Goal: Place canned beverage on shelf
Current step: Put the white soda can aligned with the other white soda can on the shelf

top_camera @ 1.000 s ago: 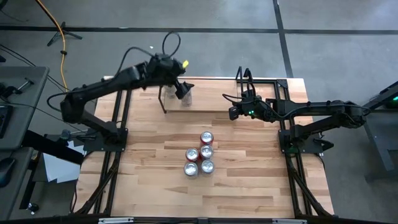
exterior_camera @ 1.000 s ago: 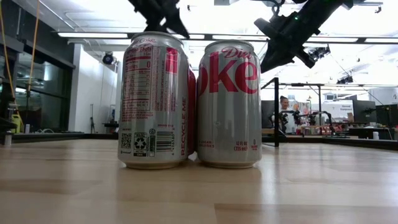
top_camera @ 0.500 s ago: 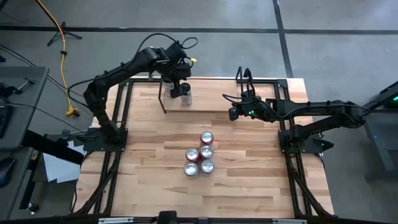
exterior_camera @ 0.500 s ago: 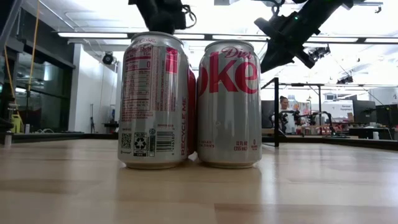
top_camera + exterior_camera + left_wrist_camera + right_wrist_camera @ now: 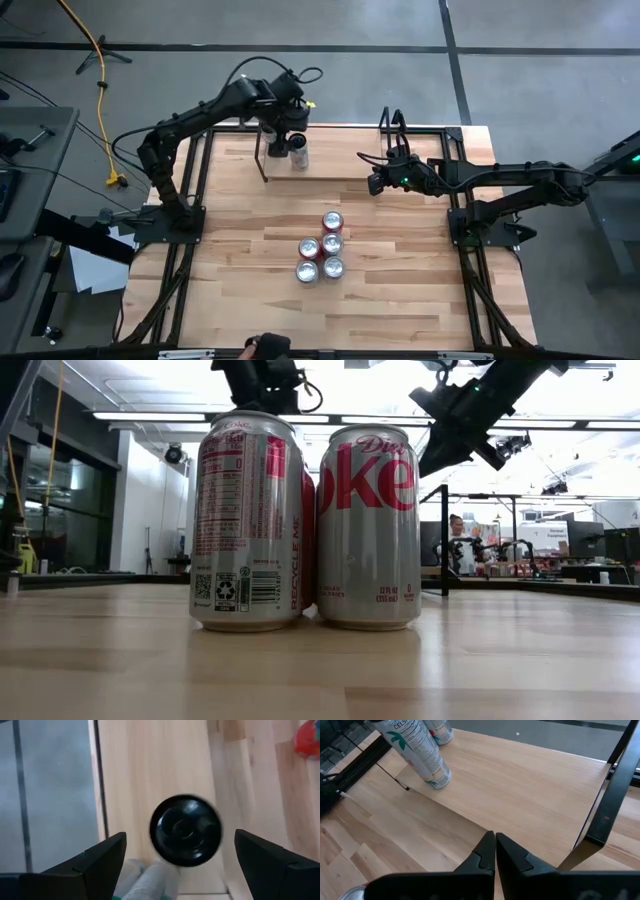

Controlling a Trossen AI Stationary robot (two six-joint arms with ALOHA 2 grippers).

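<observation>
A slim white-and-silver drink can [image 5: 299,155] stands upright at eleven o'clock on the low pale-plank shelf with black rod uprights [image 5: 330,160]. The left claw [image 5: 283,146] hovers over it, fingers apart, clamping nothing. Best lift straight up so neither finger tips it.

The right claw [image 5: 495,851], fingers together, waits at one o'clock. Only its wrist view shows the can's printed side; the left wrist view shows the dark top. Five squat silver-and-red cans [image 5: 324,246] crowd mid-surface.

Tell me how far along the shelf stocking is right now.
Done: two tall white cans stand upright on the shelf. In hand: nothing; the left pincer hovers open directly above one can, apparently released, and the right pincer waits shut at the shelf's other end. Left: five Diet Coke cans clustered mid-table, untouched.
</observation>
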